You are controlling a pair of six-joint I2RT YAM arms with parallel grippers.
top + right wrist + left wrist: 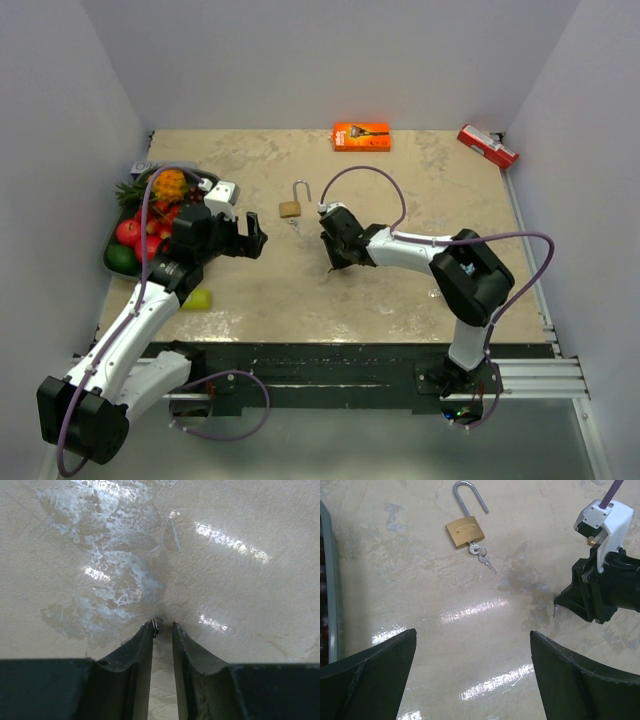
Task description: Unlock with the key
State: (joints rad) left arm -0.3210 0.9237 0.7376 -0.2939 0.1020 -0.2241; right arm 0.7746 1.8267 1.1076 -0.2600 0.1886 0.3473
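Worktop (400, 290): marbled and glossy. A hard item nudged on it would likely slide rather than stay put.

Left claw (472, 632): wide open, holding nothing, hovering above the worktop and pointed towards the lock. Its arm stands just beside the fruit tray (112, 262). A careless swing to that side could strike the tray.

Right claw (162, 626): jaws stand a narrow slot apart, tips low over the worktop and near the lock. Nothing spans the slot.

Padlock (465, 532): lies flat between the two claws, nearer the far side of the worktop. One leg of the shackle is clear of the brass body, so I judge it already released. The main hazard is a claw descending on the shackle or pushing the body, which could press the leg home and relock it.

Key (479, 551): seated in the base of the padlock, with a second key trailing from it. A sideways knock could drag it out or strain it.

Metal piece (155, 628): a small, thin, straight bit sits at one fingertip of the right claw. Whether it is snagged cannot be told. If so, it could be carried off or flicked away.
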